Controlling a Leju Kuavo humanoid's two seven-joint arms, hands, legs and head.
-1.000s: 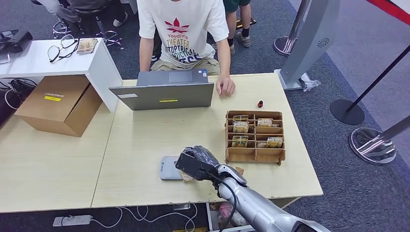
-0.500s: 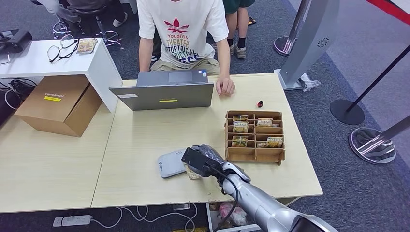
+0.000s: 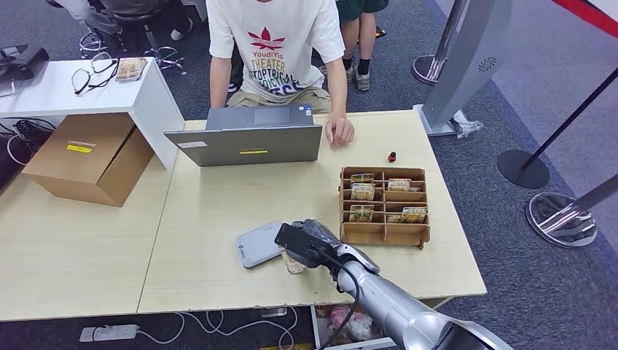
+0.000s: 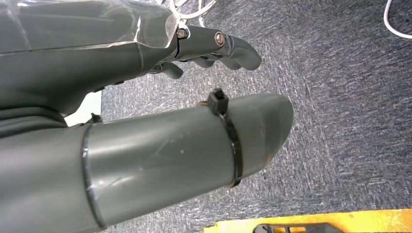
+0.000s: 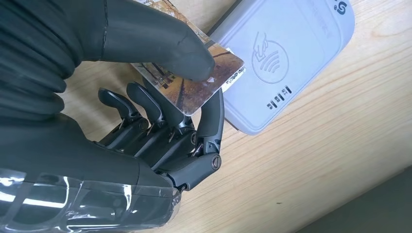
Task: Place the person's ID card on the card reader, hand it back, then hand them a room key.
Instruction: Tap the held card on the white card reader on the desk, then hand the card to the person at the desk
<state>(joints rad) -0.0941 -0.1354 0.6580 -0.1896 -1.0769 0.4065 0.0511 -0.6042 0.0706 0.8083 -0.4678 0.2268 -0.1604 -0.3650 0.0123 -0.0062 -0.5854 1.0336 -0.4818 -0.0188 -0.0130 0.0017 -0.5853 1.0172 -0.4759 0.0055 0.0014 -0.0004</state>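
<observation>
My right hand point(image 3: 310, 240) point(image 5: 145, 131) pinches the ID card point(image 5: 194, 85) point(image 3: 292, 263) between its thumb and fingers, just beside the grey card reader point(image 3: 258, 249) point(image 5: 286, 68) near the table's front edge. The card's corner overlaps the reader's edge in the right wrist view. A wooden rack point(image 3: 384, 205) holding several room key cards stands right of the hand. The person point(image 3: 277, 51) sits across the table with a hand point(image 3: 339, 131) resting on it. My left hand point(image 4: 214, 48) hangs over the carpet with its fingers curled and nothing in it.
An open laptop point(image 3: 251, 136) stands at the table's far side before the person. A small red and black object point(image 3: 392, 157) lies behind the rack. A cardboard box point(image 3: 91, 157) sits at the left, next to a white side table point(image 3: 87, 95). Stanchion bases point(image 3: 561, 219) stand at the right.
My right hand with the card has moved right and slightly away from me, off the reader's top. The reader, partly hidden under the hand before, now lies more uncovered, turned a little.
</observation>
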